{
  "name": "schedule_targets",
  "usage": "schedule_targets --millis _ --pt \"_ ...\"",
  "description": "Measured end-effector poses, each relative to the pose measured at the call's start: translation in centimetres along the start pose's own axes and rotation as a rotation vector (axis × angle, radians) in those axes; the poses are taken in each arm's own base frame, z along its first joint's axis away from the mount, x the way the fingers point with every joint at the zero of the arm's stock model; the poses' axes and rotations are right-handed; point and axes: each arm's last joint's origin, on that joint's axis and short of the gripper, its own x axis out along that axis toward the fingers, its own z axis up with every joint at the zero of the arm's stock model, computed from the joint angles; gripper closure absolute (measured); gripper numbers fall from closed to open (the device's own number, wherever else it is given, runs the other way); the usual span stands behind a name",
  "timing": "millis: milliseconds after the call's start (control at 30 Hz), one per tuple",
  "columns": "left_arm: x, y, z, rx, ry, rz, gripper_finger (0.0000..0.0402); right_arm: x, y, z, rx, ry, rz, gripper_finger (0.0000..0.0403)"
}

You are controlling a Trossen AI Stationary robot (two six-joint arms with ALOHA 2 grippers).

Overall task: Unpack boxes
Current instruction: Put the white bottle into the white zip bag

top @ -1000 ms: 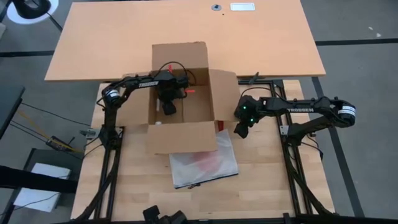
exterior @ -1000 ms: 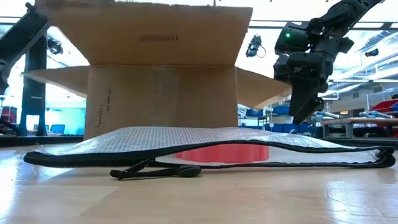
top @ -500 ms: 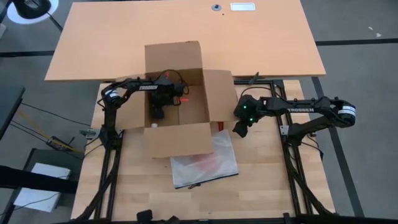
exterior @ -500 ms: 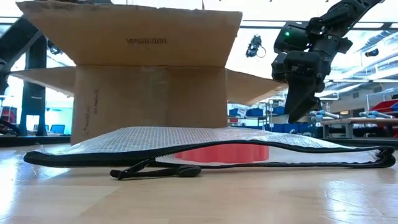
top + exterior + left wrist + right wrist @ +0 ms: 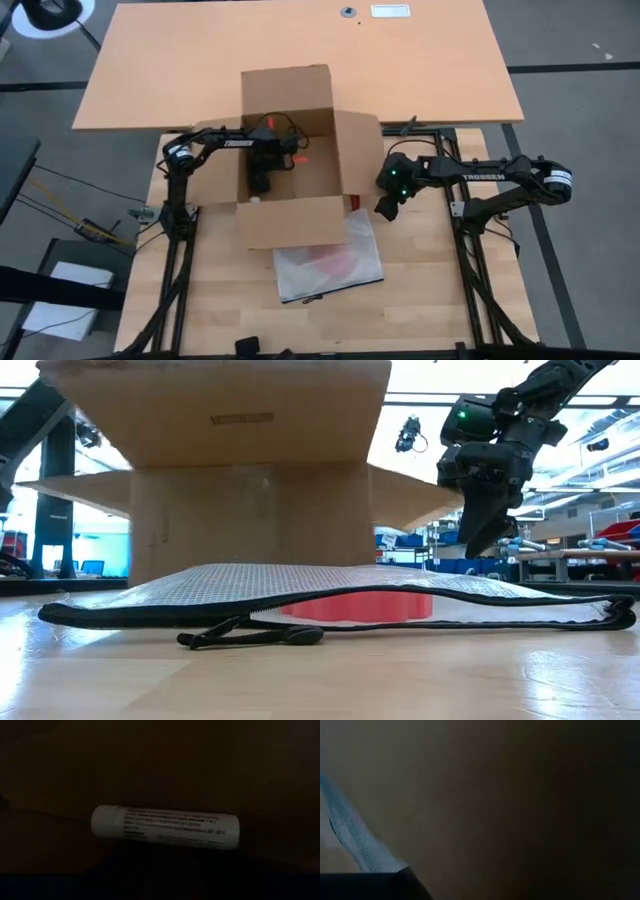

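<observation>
Found carton (image 5: pixel 290 222) at mid-table, four flaps folded out, with near flap over far edge of bag (image 5: pixel 330 262). Noted left gripper (image 5: pixel 262 180) down inside carton, in its left half, fingers spread and holding nothing. Saw, through left wrist view, white tube (image 5: pixel 165 827) lying flat on dark carton floor, just ahead of that gripper and apart from it. Recorded right gripper (image 5: pixel 478 530) hanging just right of carton's right flap, near bag's far right corner, spread likewise, empty, touching nothing.

Judged step in hand to be picking tube out of carton. Recommended setting fingers across tube's short width, not along its length; descending to straddle it near its middle; closing only when low to floor, against likely rolling under a glancing pinch. Advised lifting straight up, clear of walls and flaps, before swinging out. Advised keeping right gripper close by right flap, ready to steady carton against sliding.
</observation>
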Motion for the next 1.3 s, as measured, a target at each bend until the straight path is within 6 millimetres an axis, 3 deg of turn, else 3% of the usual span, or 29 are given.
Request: schedule_targets --millis 267,567,1000,1167,1300 --pt "-4.1 1.6 2.8 -0.073 -0.251 0.001 0.0204 0.0 0.0 0.0 0.003 0.001 -0.001 0.0179" --pt "-7.5 2.9 3.6 -0.108 -0.373 0.016 0.0204 0.0 0.0 0.0 0.017 0.000 0.001 0.0183" --pt "-6.1 6.6 1.6 -0.672 -0.337 -0.153 0.0204 0.0 0.1 0.0 0.016 -0.001 -0.001 0.0182" --pt "-5.8 7.2 1.1 -0.738 -0.322 -0.166 0.0204 0.0 0.1 0.1 0.013 -0.013 -0.006 0.0181" --pt "-5.8 6.4 0.7 -0.701 -0.254 -0.183 0.0204 0.0 0.1 0.1 0.011 -0.023 -0.016 0.0183"
